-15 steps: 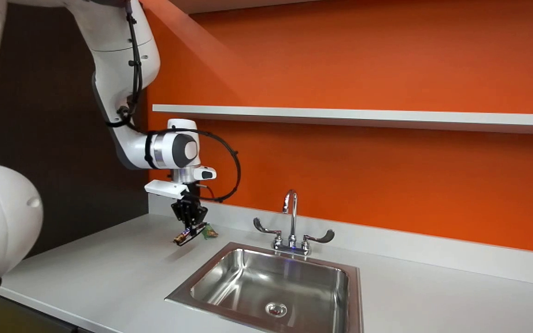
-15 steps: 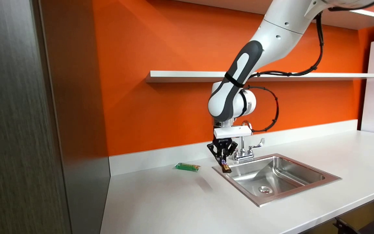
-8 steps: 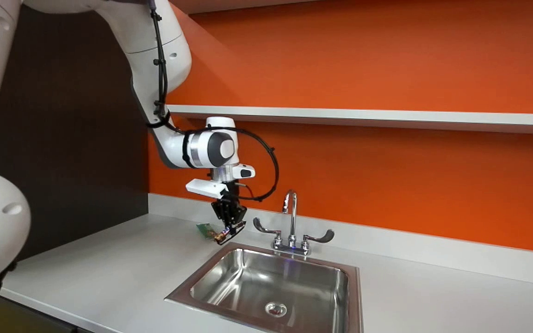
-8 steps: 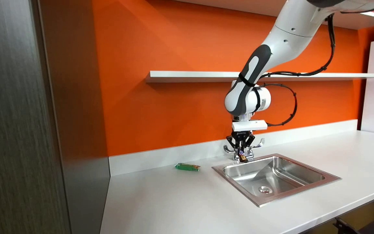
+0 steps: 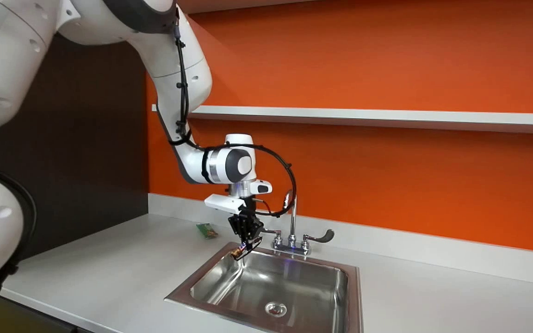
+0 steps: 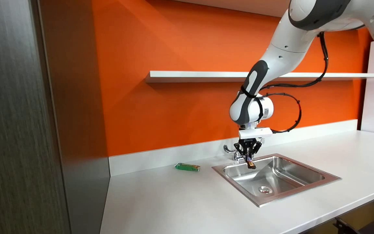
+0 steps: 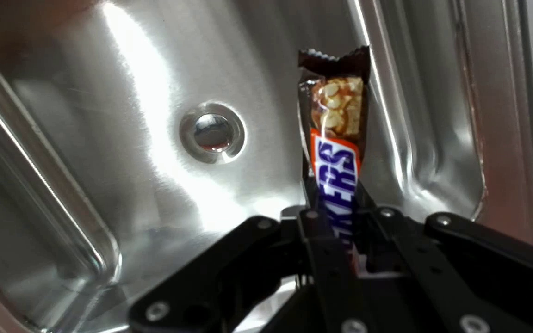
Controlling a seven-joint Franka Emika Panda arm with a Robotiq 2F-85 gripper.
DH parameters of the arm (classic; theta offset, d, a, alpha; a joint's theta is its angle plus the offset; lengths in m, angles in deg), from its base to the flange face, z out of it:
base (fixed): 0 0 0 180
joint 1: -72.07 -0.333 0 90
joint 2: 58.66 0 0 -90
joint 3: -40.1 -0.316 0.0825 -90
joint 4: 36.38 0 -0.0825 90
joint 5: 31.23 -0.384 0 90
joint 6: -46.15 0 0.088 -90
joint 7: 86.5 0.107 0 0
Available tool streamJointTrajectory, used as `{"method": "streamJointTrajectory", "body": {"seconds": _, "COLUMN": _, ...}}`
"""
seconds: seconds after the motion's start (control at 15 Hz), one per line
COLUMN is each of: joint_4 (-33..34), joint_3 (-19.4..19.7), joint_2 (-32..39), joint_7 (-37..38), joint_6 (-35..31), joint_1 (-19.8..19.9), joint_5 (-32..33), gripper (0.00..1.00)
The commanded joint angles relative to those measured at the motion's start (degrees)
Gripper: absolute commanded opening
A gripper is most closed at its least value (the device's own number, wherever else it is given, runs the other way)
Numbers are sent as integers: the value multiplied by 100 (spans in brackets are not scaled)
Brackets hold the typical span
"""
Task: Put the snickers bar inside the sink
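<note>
the snickers bar (image 7: pixel 336 111) wears a glossy dark brown wrapper with a crimped, zigzag end, a printed slice of nuts and a white panel edged in orange-red. my pincer (image 7: pixel 338 201) is clamped on it, black fingers (image 7: pixel 324 266) along both flanks, and it hangs over the sink (image 5: pixel 354 296), near the rear corner nearest the green packet (image 6: pixel 187 167). the basin is brushed stainless steel, rectangular with rounded corners, streaked with bright reflections beside a round drain (image 7: pixel 212 132); its flat rim sits in a smooth white worktop (image 6: pixel 161 201). behind it i have a polished chrome faucet (image 5: pixel 293 225) with curved levers, and an orange wall (image 5: pixel 387 185).

a second ago i had the bar over the worktop; half a second ago it was higher, by the basin's rear edge. now it is lower. the shiny packet lies where it was.

in the wrist view the fingers swallow the bar's near end, so only "kers" reads clearly. in both exterior views the pincer blocks part of the faucet, and in an exterior view the sink's front edge is cut off. a dark reddish blur (image 7: pixel 21 27) in the wrist view's upper corner i cannot identify.
</note>
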Motion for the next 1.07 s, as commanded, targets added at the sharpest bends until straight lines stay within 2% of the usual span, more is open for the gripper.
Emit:
{"method": "streamJointTrajectory", "body": {"seconds": 0.0, "joint_4": 298, "joint_3": -66, "joint_2": 391, "joint_7": -172, "joint_6": 3, "joint_1": 128, "joint_5": -188, "gripper": 4}}
{"method": "streamJointTrajectory", "body": {"seconds": 1.0, "joint_4": 309, "joint_3": -67, "joint_2": 1333, "joint_7": -206, "joint_6": -627, "joint_1": 487, "joint_5": -797, "gripper": 4}}
